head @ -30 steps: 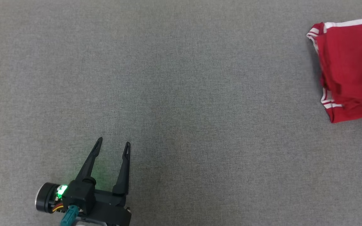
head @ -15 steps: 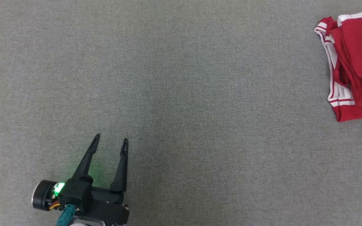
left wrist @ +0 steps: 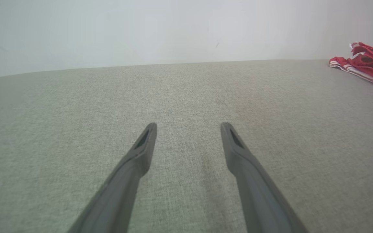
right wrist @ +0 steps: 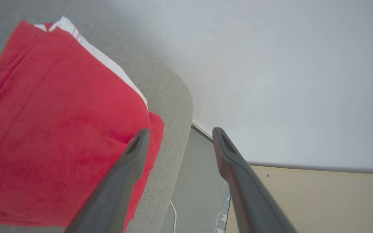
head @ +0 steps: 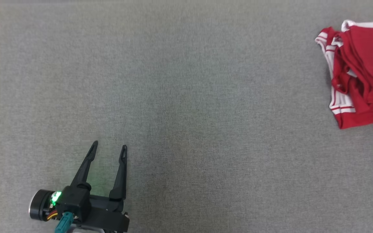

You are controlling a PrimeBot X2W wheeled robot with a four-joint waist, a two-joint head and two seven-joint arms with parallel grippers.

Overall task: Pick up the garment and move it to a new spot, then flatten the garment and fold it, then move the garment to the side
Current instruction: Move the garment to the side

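The left claw (head: 109, 144) hovers over the near left part of the grey fabric surface (head: 186, 97), its two dark fingers spread apart with nothing between them. The right claw (right wrist: 181, 130) is also spread wide and empty, with one finger over the red garment (right wrist: 60, 129) and the other past the surface's rounded corner. The garment, white-striped and rumpled, lies bunched by the far right corner, well apart from the left claw.

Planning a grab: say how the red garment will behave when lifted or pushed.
Probably floppy: the garment lies in soft creased folds, so lifted at one point it should droop and unfold. Pushed, it would likely bunch rather than slide on the coarse cloth-covered table. It looks thin, so probably light.
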